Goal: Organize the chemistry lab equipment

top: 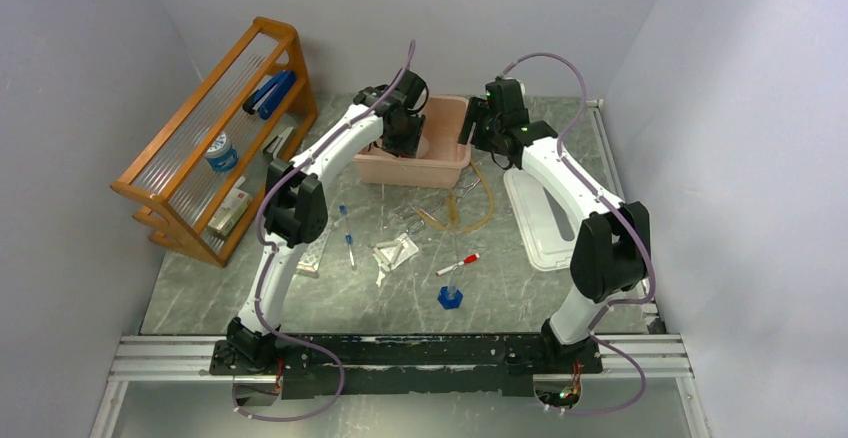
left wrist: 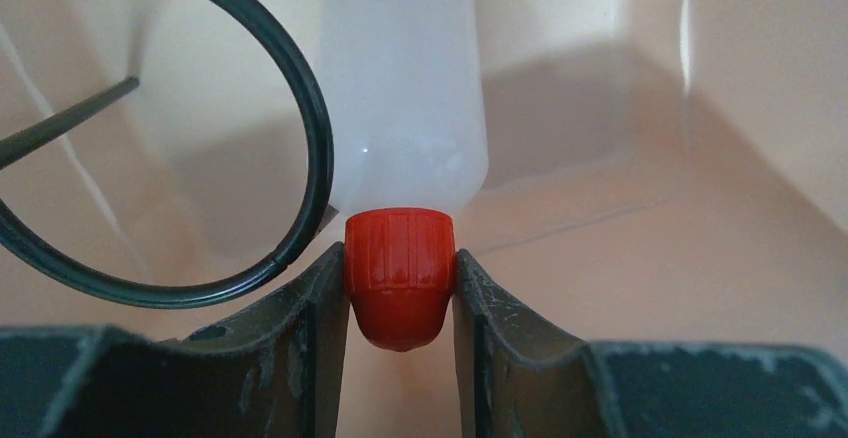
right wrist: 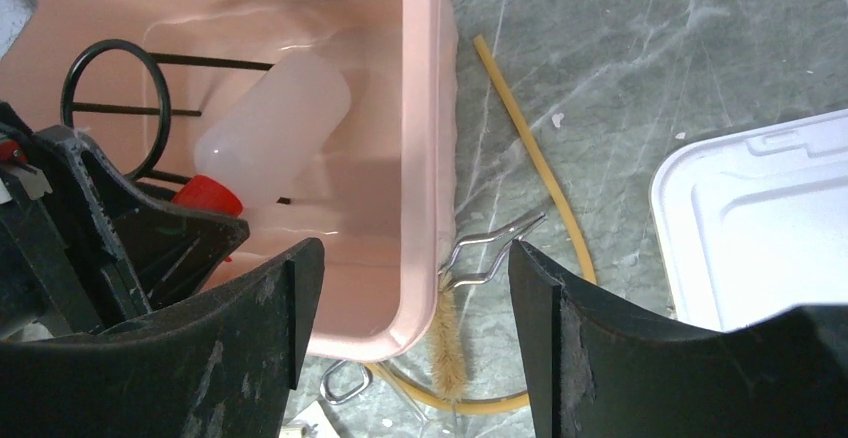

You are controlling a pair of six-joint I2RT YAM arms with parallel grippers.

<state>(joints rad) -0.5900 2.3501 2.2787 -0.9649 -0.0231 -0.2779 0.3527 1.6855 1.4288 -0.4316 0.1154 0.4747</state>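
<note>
My left gripper (left wrist: 398,268) is shut on the red cap (left wrist: 398,273) of the clear squeeze bottle (left wrist: 405,78) inside the pink bin (top: 452,118). The bottle (right wrist: 270,128) lies low in the bin beside the black wire ring (left wrist: 300,108), which also shows in the right wrist view (right wrist: 115,108). My right gripper (right wrist: 415,258) is open and empty above the bin's right front corner. On the table lie the amber tubing (top: 484,203), white triangles (top: 395,253), a blue-capped tube (top: 345,233) and the blue-based cylinder (top: 450,296).
A wooden slatted rack (top: 215,138) stands at the left. A white lid (top: 545,218) lies to the right of the bin. A bristle brush with a wire handle (right wrist: 448,333) lies against the bin's corner. A red-tipped stick (top: 458,264) lies near the cylinder.
</note>
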